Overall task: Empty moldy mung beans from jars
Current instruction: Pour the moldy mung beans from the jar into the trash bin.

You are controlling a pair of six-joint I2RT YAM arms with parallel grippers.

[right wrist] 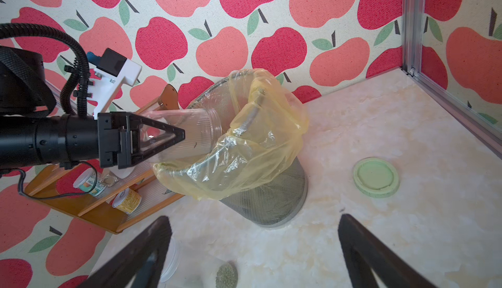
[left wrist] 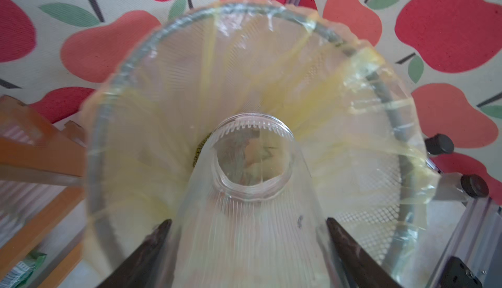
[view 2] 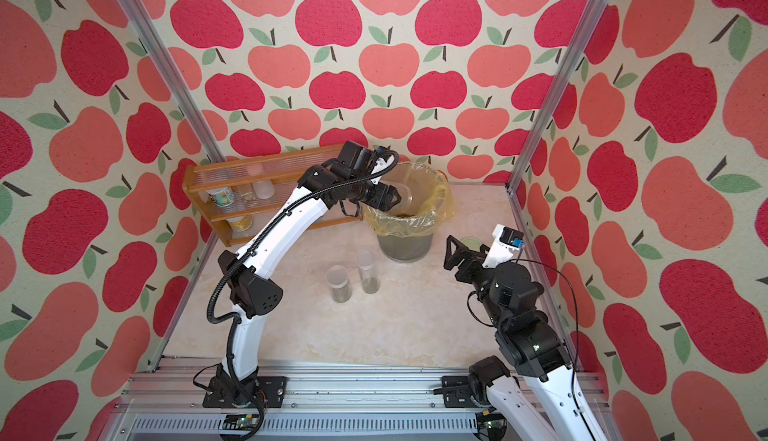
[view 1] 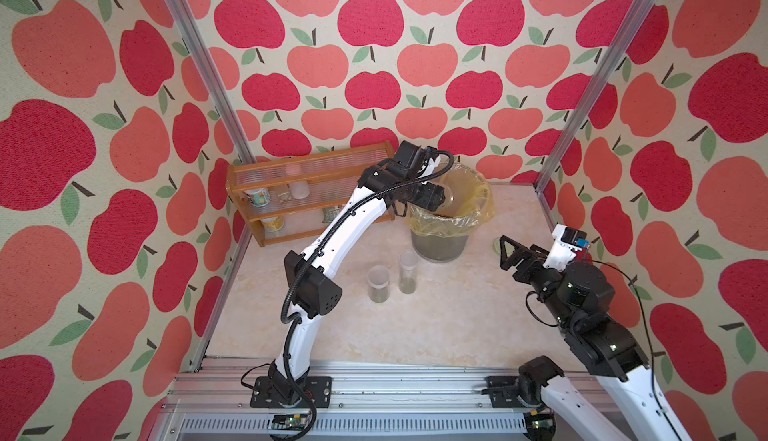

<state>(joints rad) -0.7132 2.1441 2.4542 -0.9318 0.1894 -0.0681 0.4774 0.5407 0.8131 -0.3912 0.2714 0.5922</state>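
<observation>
Fig. — pour stage, wide jar over bin.

**Risks, as I judge them:**
- (a) My left claw (left wrist: 247, 222) is clamped on the wide jar (right wrist: 195, 129), low on its ribbed, slick wall. Tipping steeper w/o a firmer squeeze could let it slide into the bin (right wrist: 271, 205).
- (b) The jar's neck lies against the slack yellow liner (right wrist: 266, 142). A careless pull-back could drag the liner off the rim or nudge the light mesh bin.
- (c) The mouth sits well inside the rim, so any late grains should drop into the bin.

**Contents:**
- The wide jar is tipped on its side w/ its mouth inside the bin. It looks empty but for a dark speck on the wall.
- Its pale green lid (right wrist: 376, 176) lies apart on the table (view 1: 415, 326).
- In the liner the mung beans (view 1: 442, 213) form a small heap.
- The short jar (view 1: 378, 283) and tall jar (view 1: 408, 272) stand upright side by side in front of the bin. Each holds a low layer of beans — not yet emptied.

My right claw (right wrist: 253, 217) hangs spread wide near the lid, holding nothing.
</observation>
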